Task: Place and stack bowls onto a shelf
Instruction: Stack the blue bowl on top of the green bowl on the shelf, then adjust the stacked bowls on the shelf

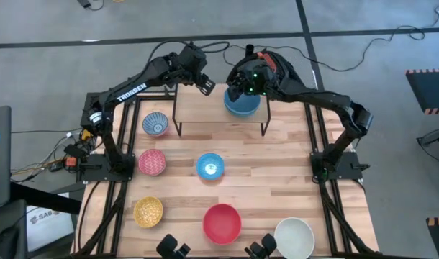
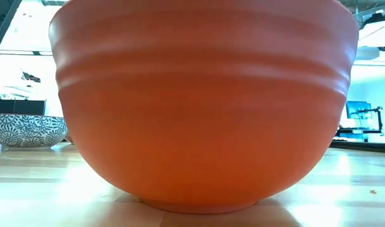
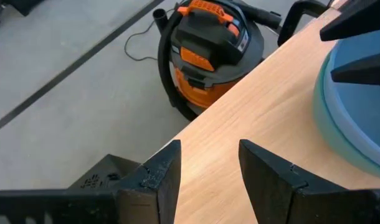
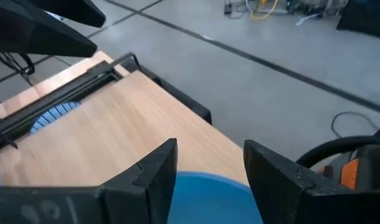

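The shelf [image 1: 205, 111] stands at the table's far middle. A dark blue bowl [image 1: 241, 106] sits on its right half, with a paler rim [image 3: 339, 134] under it that may be a second bowl. My right gripper [image 1: 242, 86] is open just above this bowl [image 4: 209, 193], fingers on either side of its rim; I cannot tell whether they touch it. My left gripper [image 1: 206, 86] is open and empty over the shelf's bare left half [image 3: 240, 112]. Six bowls rest on the table: blue-and-white patterned [image 1: 155, 124], pink patterned [image 1: 152, 162], light blue [image 1: 210, 166], yellow [image 1: 148, 211], red [image 1: 222, 222] and white [image 1: 294, 237].
The red bowl [image 2: 205, 101] fills the low view, with the blue-and-white patterned bowl [image 2: 25, 129] at its left. An orange and black vacuum [image 3: 205, 43] stands on the floor beyond the table's far edge. Bare wood lies at the table's right middle [image 1: 284, 173].
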Tool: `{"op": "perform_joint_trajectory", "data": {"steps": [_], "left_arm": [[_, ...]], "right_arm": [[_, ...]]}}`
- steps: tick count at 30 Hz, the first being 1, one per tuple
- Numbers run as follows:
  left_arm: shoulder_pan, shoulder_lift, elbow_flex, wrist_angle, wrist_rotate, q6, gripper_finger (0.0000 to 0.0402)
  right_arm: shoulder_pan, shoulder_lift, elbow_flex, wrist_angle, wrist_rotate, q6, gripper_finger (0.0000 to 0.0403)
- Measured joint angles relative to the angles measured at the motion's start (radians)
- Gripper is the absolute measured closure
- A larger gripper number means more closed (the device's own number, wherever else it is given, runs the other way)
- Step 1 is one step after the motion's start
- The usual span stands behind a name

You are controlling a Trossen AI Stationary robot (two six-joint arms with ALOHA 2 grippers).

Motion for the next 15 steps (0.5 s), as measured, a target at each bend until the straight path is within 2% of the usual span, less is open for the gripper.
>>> {"op": "perform_joint_trajectory", "data": {"steps": [8,12,15], "left_arm": [[-0.011,-0.012,0.000,-0.067,0.020,-0.008,0.0255],[-0.033,-0.022,0.000,-0.123,0.027,-0.024,0.0255],[-0.065,-0.038,-0.056,-0.129,0.025,-0.030,0.0255]], "right_arm": [[0.062,-0.111,0.000,-0.136,0.080,-0.053,0.0194],[0.160,-0.173,-0.005,-0.278,0.079,-0.038,0.0194],[0.256,-0.231,-0.076,-0.315,0.056,0.013,0.0194]]}}
